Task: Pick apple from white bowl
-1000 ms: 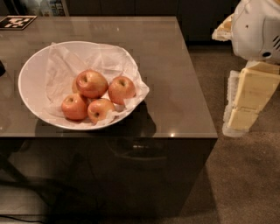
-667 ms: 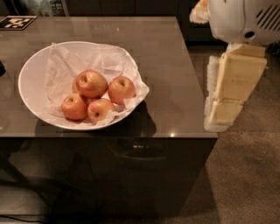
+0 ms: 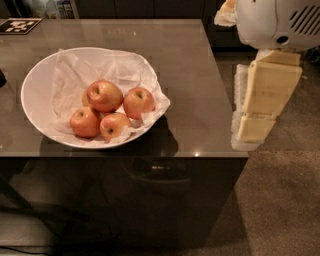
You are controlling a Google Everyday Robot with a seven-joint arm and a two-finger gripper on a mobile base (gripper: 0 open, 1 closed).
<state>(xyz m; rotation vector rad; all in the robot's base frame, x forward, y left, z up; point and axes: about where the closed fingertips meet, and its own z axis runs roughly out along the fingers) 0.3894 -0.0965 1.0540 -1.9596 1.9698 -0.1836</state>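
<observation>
This looks like a robot test space fitted out as an office break room. A glossy grey-brown worktop (image 3: 200, 70) stands on a concrete floor with dark cabinets (image 3: 150, 7) behind it, and a black-and-white tag (image 3: 19, 25) of the kind used for machine vision lies flat at its far left corner. A bowl (image 3: 35, 90) of apples (image 3: 138, 101) adds the homely touch, while the robot's end effector (image 3: 248, 140) hangs just off the worktop's right edge, over the floor.
</observation>
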